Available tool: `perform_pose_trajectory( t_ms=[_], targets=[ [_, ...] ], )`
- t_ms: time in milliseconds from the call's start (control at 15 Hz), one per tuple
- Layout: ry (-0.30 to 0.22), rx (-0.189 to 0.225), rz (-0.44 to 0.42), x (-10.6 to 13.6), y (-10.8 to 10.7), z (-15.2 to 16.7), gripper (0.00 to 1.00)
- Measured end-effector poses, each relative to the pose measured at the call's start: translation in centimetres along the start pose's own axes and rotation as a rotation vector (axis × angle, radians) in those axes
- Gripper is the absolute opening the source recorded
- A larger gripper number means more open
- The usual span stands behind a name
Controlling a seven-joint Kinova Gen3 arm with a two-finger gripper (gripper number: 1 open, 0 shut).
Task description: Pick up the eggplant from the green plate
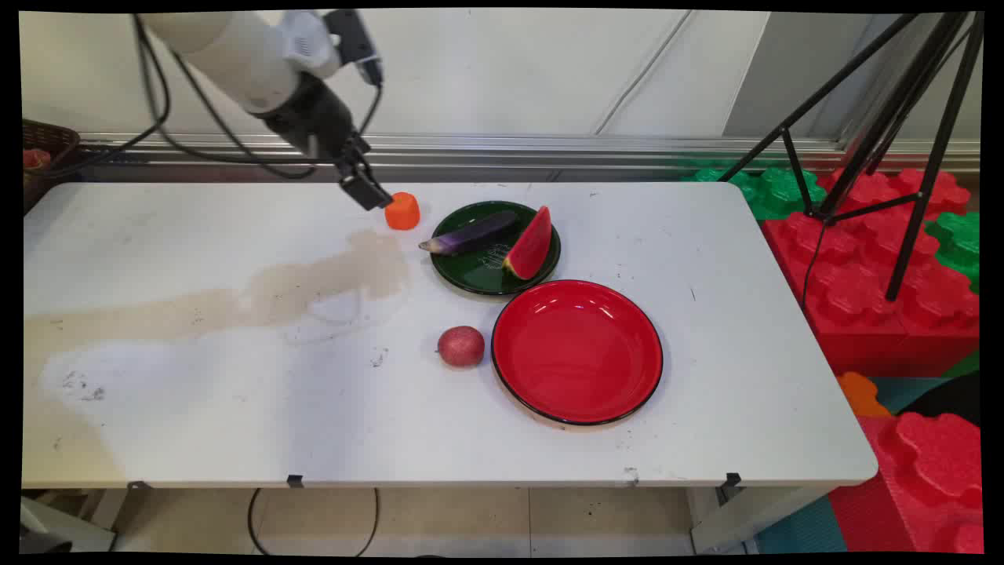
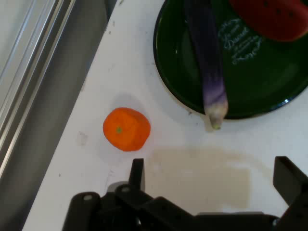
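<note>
My gripper [image 1: 369, 192] hangs just left of a small orange fruit [image 1: 402, 211] near the table's far edge, well above the tabletop. In the hand view the orange fruit [image 2: 126, 129] lies just beyond the left finger [image 2: 137, 172], and the gripper [image 2: 211, 175] is open with nothing between its fingers. To the right of the fruit, a dark green plate [image 1: 486, 271] carries a purple eggplant [image 1: 469, 234] and a watermelon slice [image 1: 531, 245]. The eggplant [image 2: 208, 62] overhangs the green plate's rim [image 2: 240, 108], tip toward the fruit.
A large empty red plate [image 1: 577, 351] sits in front of the green one, with a red apple [image 1: 460, 346] at its left. The arm's brownish shadow [image 1: 235, 294] spreads over the table's left half. A tripod [image 1: 886, 141] and foam blocks [image 1: 886, 259] stand off the right side.
</note>
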Motion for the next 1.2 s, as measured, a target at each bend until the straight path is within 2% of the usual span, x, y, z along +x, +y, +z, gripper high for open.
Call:
perform_pose_trajectory(
  t_ms=[267,733,1200],
  targets=[
    [-0.027,0.006,-0.004,2.1,0.1,2.8,1.0],
    [-0.072,-0.022,-0.023,5.0,0.5,11.2,1.0],
    [-0.073,-0.054,-0.047,6.5,1.2,17.6,1.0]
  ],
)
